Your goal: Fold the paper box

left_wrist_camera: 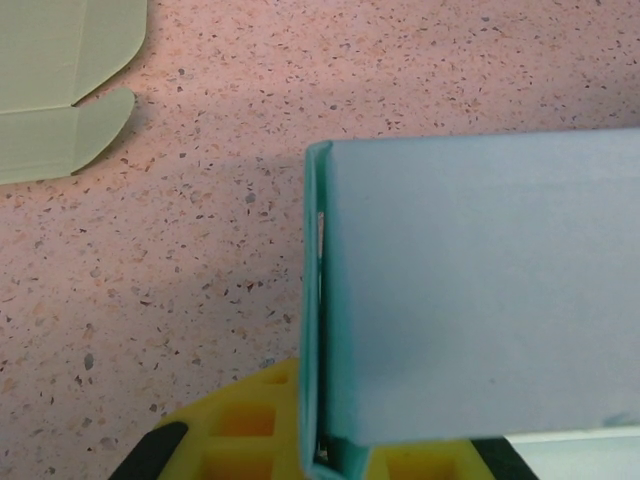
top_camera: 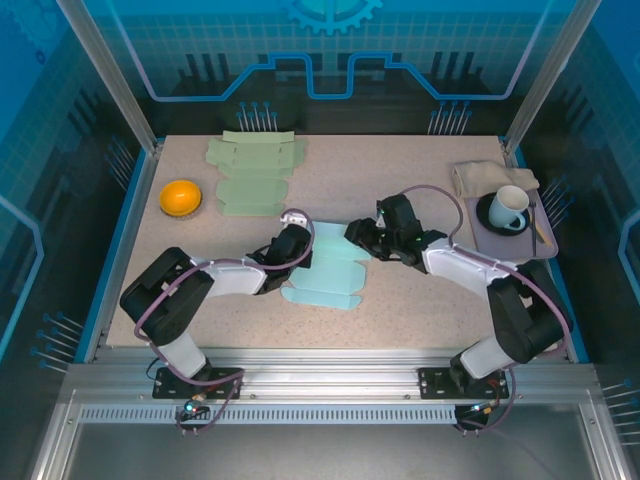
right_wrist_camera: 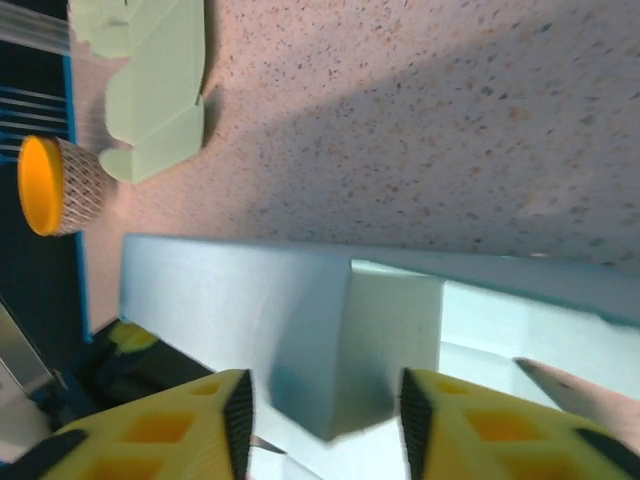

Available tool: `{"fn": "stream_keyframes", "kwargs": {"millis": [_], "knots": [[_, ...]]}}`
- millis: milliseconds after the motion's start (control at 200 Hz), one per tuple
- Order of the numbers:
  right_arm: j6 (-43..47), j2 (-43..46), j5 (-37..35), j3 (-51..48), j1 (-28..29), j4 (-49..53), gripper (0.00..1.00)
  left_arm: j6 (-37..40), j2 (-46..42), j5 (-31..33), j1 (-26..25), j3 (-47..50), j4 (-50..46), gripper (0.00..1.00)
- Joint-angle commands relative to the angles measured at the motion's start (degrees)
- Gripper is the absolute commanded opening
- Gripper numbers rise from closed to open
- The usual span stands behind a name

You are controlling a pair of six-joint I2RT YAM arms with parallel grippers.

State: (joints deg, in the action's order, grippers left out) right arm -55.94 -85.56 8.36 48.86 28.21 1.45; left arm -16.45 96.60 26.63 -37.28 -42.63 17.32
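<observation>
The light blue paper box [top_camera: 325,275] lies partly folded at the middle of the table. My left gripper [top_camera: 292,245] holds its left end. In the left wrist view the yellow fingers [left_wrist_camera: 240,425] are shut on a raised side wall of the paper box [left_wrist_camera: 480,300], which stands on edge between them. My right gripper [top_camera: 362,238] is at the box's far right corner. In the right wrist view it [right_wrist_camera: 322,400] stands open around an upright flap of the box [right_wrist_camera: 385,345], with a small gap at the left pad.
Flat pale green box blanks [top_camera: 250,175] lie at the back left, next to an orange bowl [top_camera: 181,197]. A pale lavender tray [top_camera: 540,250] with a white cup [top_camera: 510,208] and a folded cloth [top_camera: 480,175] sits at the right edge.
</observation>
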Motion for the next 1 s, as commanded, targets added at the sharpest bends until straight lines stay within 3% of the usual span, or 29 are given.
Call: {"fn": "stream_keyframes", "kwargs": {"millis": [0,160,315,575,760,995], "knots": [[8.6,5.6,-6.7,1.2,1.2,9.6,0.48,-1.5,1.6,1.4,-0.3,-0.4,-6.5,0.00],[12.5,9.1,-9.0,-3.7,1.5,5.9,0.38,-3.3,1.7,1.5,-0.3,-0.7,-8.2,0.00],[16.2,6.0,-9.5,-4.5,2.1,3.1,0.25,-5.0,1.9,2.0,-0.3,-2.0,-11.6,0.00],[18.0,0.4,-10.1,-8.6,-1.9,-9.1,0.23,-5.7,1.7,1.7,-0.3,-2.5,-13.6,0.00],[18.4,-6.3,-8.1,-6.3,-6.5,-9.5,0.21,-5.6,1.8,2.3,-0.4,-3.4,-15.4,0.00],[14.0,-12.7,-3.8,-7.5,-7.4,-18.4,0.21,-7.8,2.7,1.8,-0.5,-5.5,-17.9,0.00]]}}
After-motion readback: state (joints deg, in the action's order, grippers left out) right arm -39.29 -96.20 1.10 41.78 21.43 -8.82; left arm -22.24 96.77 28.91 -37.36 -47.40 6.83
